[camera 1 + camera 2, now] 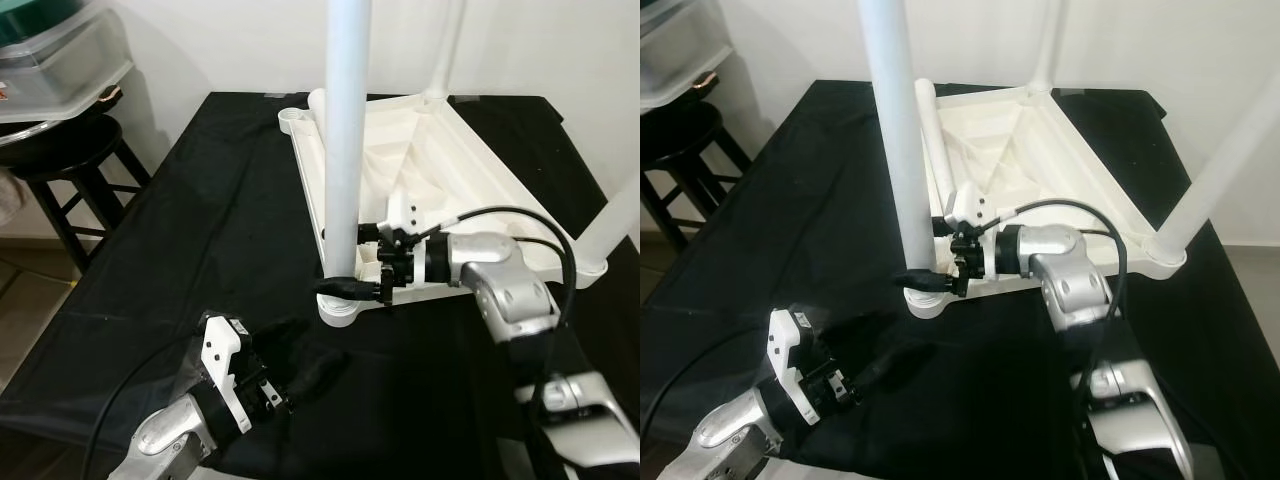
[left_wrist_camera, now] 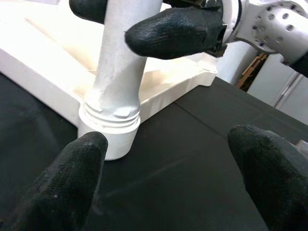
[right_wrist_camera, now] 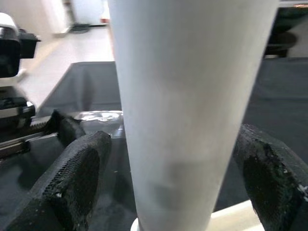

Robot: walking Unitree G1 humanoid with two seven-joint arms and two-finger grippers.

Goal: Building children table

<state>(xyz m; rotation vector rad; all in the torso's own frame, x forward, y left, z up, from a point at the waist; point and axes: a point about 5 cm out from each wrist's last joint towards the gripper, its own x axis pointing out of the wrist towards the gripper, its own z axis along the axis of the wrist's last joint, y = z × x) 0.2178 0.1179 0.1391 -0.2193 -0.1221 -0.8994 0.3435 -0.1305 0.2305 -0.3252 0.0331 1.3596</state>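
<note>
White table leg, no readable labels, sits between right hand fingers w/ gaps; left hand released nearby.

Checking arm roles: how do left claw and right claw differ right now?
Right claw straddles the near white leg just above its socket, a finger on each side; left claw hangs over the black cloth, nothing between its fingers. Right reaches in sideways; left points toward the leg's base. Both stand open.

Bright, even indoor light; white plastic nearly blown out; wrist views soft-focused up close
</note>
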